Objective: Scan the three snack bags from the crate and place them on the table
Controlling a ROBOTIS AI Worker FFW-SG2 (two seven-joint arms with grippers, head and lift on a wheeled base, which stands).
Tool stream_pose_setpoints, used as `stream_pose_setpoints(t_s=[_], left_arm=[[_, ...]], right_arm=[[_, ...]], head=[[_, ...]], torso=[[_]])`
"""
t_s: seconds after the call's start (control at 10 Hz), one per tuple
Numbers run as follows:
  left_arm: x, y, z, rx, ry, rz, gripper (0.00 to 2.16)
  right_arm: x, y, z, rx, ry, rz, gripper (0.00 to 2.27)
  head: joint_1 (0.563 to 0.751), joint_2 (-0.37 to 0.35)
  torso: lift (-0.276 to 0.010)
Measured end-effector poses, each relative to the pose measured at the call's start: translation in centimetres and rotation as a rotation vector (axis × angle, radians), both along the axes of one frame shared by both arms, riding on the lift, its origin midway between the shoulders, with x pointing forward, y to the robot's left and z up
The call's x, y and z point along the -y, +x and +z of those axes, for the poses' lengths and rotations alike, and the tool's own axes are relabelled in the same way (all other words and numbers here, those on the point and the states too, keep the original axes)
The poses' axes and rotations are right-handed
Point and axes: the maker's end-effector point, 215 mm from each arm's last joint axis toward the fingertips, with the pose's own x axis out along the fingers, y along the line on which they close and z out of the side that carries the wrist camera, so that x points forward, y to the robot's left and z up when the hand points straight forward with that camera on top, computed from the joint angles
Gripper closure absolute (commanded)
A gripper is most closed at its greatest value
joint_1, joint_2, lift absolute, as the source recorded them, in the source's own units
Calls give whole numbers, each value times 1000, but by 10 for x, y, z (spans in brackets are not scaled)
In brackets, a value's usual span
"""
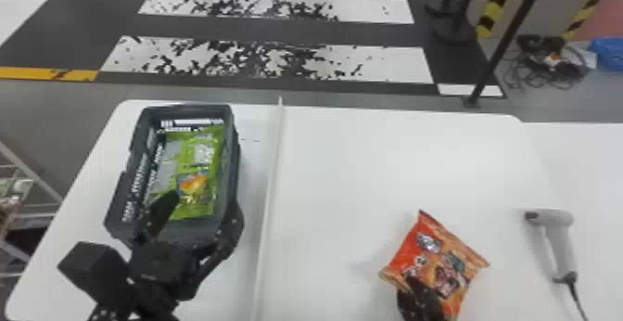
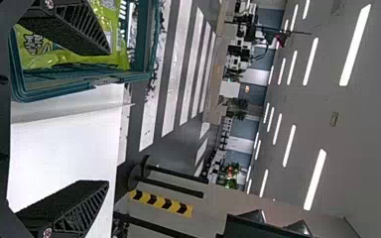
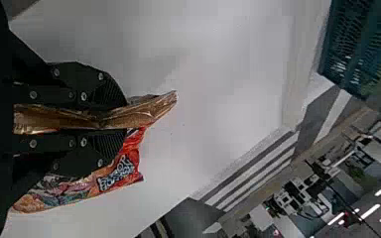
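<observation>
At lower right of frame, right pincer (image 1: 414, 290) gripping crinkled red-orange snack bag (image 1: 445, 262) by edge; at left, left pincer (image 1: 203, 202) gaping open over crate (image 1: 185, 108), glossy green packaging (image 1: 211, 157) lying inside.

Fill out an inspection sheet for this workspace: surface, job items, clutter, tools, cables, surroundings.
Surface: white table, divided by a raised strip.
Crate: left of the strip; green packaging inside, bag count unclear.
Orange bag: right of the strip, gripped.
Scanner: lying on the table, right of the orange bag.
Clutter: blue item on the floor, far right.
Left tool: open, at the crate's near end.
Right tool: shut on the orange bag.
Cables: scanner cable runs towards the near edge; tangle on the floor.
Surroundings: white floor stripes, dark post.
</observation>
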Motion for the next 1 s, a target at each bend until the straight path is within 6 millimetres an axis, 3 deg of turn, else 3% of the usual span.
stream_pose_setpoints(t_s=[0.2,0.3,0.4,0.5,0.6,0.7,0.8,0.9,1.0], left_arm=[[2,0,1,2,-2,-2,66],[6,-1,0,1,-7,-7,66],[9,-1,0,0,-9,-12,66],[11,-1,0,1,-11,-16,66],[12,-1,0,2,-11,-17,66],[13,-2,-1,1,-11,-21,66],[13,-1,-2,1,-10,-23,66],[15,-1,-2,3,-9,-28,66],[16,-1,-2,4,-6,-32,66]], right_arm=[[-15,12,67,125,251,27,2219],[-15,22,119,197,451,33,2219],[-3,31,168,273,640,29,2219],[22,38,203,328,808,-3,2219],[54,45,209,320,968,-69,2219],[84,52,188,242,1148,-157,2219],[104,55,154,122,1340,-255,2219],[108,53,118,-17,1522,-339,2219],[111,50,97,-97,1643,-403,2219]], head=[[695,32],[695,26],[695,13],[695,-33],[695,-93],[695,-148],[695,-184],[695,-192],[695,-199]], torso=[[-37],[-37],[-37],[-37],[-37],[-37],[-37],[-37],[-37]])
